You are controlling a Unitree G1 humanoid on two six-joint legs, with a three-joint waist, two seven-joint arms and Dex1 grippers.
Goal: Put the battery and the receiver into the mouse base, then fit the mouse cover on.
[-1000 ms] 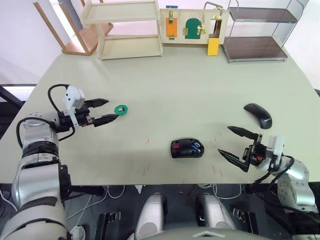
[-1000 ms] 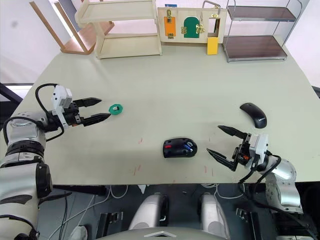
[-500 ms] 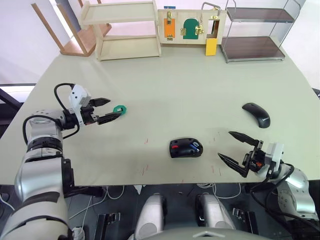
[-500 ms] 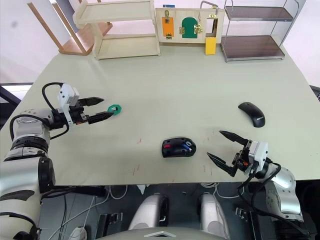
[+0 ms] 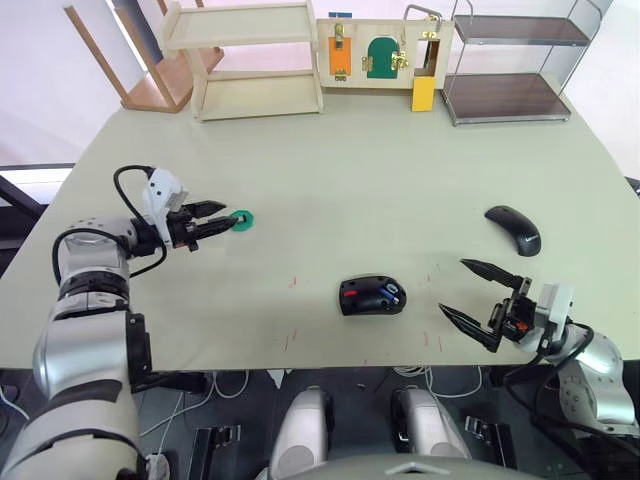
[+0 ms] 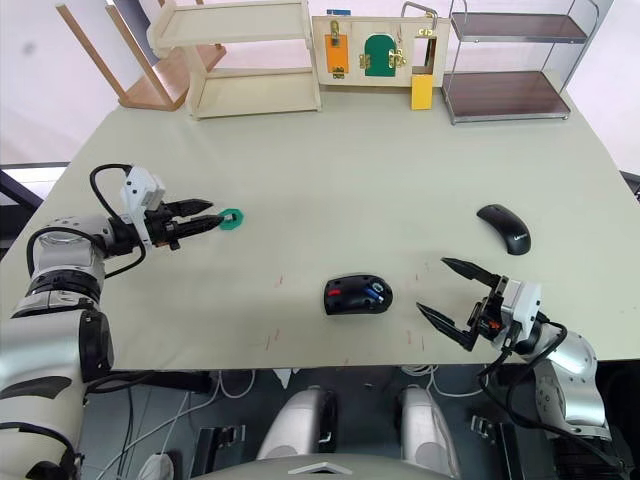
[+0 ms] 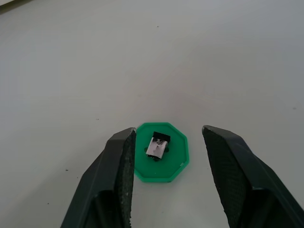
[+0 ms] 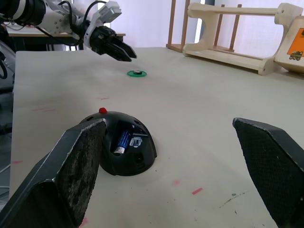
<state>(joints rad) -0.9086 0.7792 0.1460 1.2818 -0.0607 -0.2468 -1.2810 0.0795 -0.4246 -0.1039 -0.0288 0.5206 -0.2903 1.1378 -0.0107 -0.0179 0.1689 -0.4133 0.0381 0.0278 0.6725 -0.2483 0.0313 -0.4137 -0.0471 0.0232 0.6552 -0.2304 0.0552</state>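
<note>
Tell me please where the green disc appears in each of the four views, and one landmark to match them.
Left eye view: green disc at the left, just ahead of the left gripper.
Right eye view: the same place.
Left wrist view: low in the middle, between the open jaws, carrying the receiver.
Right wrist view: small and far, past the mouse base.
Shared landmark: the left gripper.

Silver-grey jointed metal arms carry looping black cables, white wrist blocks, and black tapered textured fingers, seemingly rubber-padded.
</note>
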